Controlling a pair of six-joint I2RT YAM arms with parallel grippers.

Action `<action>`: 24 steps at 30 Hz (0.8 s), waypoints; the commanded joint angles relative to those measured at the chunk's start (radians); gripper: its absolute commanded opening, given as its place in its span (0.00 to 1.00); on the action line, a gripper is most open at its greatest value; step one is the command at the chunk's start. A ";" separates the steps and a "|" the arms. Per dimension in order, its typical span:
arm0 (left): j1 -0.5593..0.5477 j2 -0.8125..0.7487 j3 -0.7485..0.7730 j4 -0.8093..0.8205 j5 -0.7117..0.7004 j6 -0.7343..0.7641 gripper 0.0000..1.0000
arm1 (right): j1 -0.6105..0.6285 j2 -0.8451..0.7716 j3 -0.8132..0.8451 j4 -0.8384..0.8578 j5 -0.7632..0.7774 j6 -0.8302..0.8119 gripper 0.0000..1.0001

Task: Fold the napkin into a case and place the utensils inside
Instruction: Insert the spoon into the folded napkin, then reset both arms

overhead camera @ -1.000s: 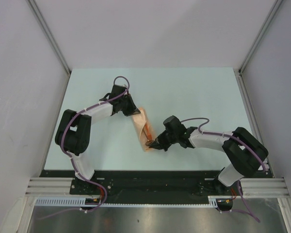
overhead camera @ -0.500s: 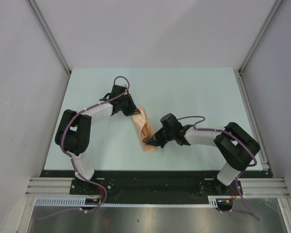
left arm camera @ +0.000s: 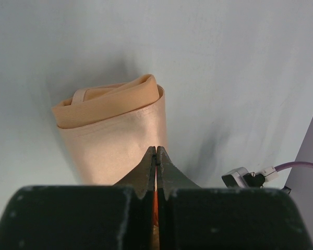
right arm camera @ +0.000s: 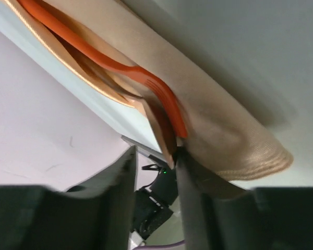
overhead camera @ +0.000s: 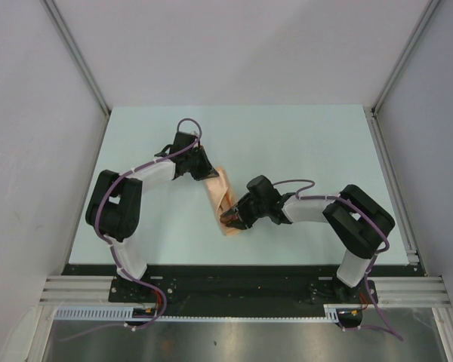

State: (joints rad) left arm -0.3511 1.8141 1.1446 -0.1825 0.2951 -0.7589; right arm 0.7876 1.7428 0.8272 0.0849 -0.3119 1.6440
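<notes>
**Both grippers on the case, a utensil tucked inside**

The case (overhead camera: 223, 197) lies at a slant on the pale table (overhead camera: 302, 151), peach-orange and folded narrow. At its far end, the left gripper (left arm camera: 156, 156) has its jaws pressed tight together, nipping the top layer of cloth. At the case's near end, the right gripper (right arm camera: 155, 153) stands with jaws apart, the bowl of a brown spoon in the gap between them. An orange utensil (right arm camera: 109, 62) lies between the case's layers, its end just beside that gripper's finger.

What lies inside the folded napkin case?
An orange utensil lies between the folds of the case, one end by the right pincer. A brown spoon lies beside it, its bowl between that pincer's jaws.
</notes>
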 commanded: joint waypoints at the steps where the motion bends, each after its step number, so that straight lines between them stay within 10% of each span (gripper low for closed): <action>1: -0.005 -0.058 0.014 0.008 0.013 0.003 0.00 | -0.004 -0.014 0.033 0.024 -0.001 -0.024 0.49; 13: -0.009 -0.211 -0.020 -0.011 0.027 0.024 0.00 | 0.018 -0.263 -0.031 -0.147 -0.026 -0.113 0.73; 19: -0.090 -0.384 -0.126 0.050 0.056 0.148 0.18 | -0.016 -0.454 0.070 -0.439 0.126 -0.664 0.99; 24: -0.273 -0.681 -0.341 0.161 -0.100 0.240 0.31 | -0.050 -0.572 -0.003 -0.377 0.289 -1.051 1.00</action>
State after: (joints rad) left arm -0.4896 1.3663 0.9520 -0.1436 0.2878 -0.6312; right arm 0.7609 1.2572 0.8593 -0.2638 -0.1940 1.0039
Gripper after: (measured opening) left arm 0.254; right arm 0.993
